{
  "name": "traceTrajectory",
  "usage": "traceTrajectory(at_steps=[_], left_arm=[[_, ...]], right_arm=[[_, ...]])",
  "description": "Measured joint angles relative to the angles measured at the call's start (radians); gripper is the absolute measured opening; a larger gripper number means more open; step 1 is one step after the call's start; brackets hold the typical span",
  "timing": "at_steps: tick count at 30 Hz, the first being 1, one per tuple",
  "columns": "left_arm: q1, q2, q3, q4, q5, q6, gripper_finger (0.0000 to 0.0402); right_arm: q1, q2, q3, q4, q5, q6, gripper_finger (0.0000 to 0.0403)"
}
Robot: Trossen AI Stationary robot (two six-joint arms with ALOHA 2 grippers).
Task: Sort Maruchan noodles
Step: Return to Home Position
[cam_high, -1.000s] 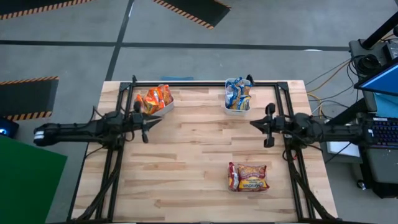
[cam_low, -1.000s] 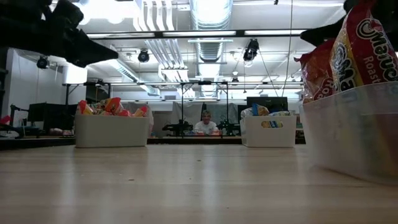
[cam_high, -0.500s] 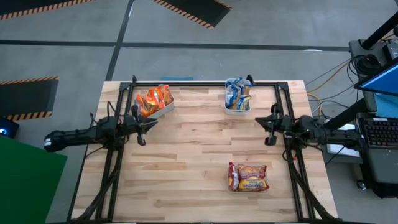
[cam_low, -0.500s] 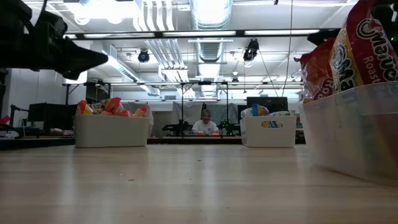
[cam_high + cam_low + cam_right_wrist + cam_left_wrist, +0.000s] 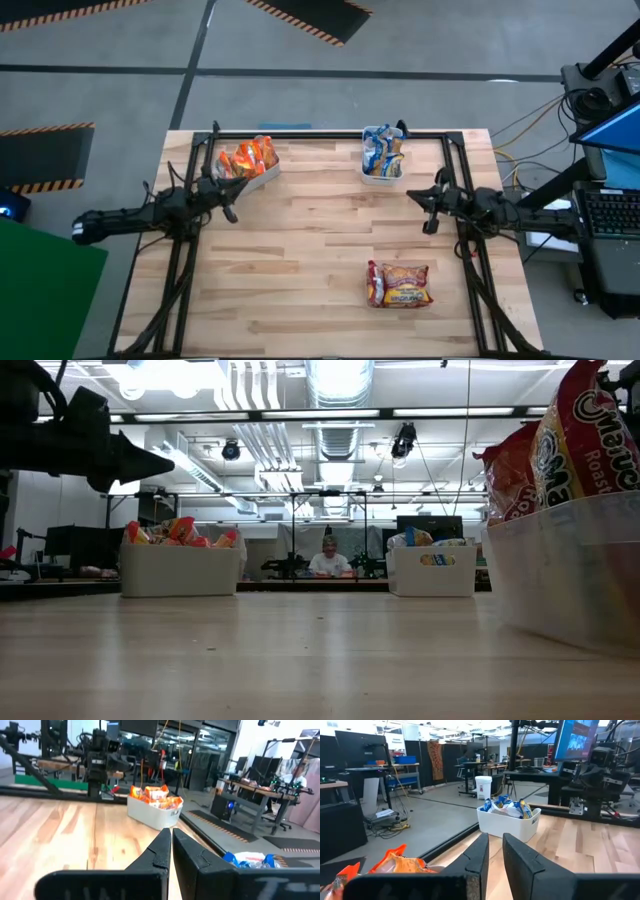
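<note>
**Desk:** Where does the sort stand?

**Operator:** From overhead I judge it finished. The orange packets [image 5: 250,158] and the blue packets [image 5: 382,152] each fill one of the far bins. The red packets [image 5: 400,284] fill the near one. No packet lies loose on the counter [image 5: 320,240]. My left arm [image 5: 150,214] and right arm [image 5: 500,208] reach in from opposite edges, carrying nothing. I read this as the homing step. The next move only calls for folding both arms to rest, clear of the bins.

**Desk:** And at counter level?

**Operator:** The crinkly red packets stand upright, poking above the clear bin [image 5: 565,575] close to the lens. The other two loads sit far back, heaped above their rims.

**Desk:** The jaws?

**Operator:** The left wrist camera shows the left jaws barely apart and empty, facing the blue packets. The right wrist camera shows the right jaws together and empty, facing the orange packets.
</note>
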Motion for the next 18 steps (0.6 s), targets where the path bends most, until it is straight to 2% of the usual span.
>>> traceTrajectory(at_steps=[18], left_arm=[[0.0, 0.011, 0.002, 0.001, -0.003, 0.0, 0.0039]], right_arm=[[0.0, 0.003, -0.001, -0.022, -0.001, -0.002, 0.0009]])
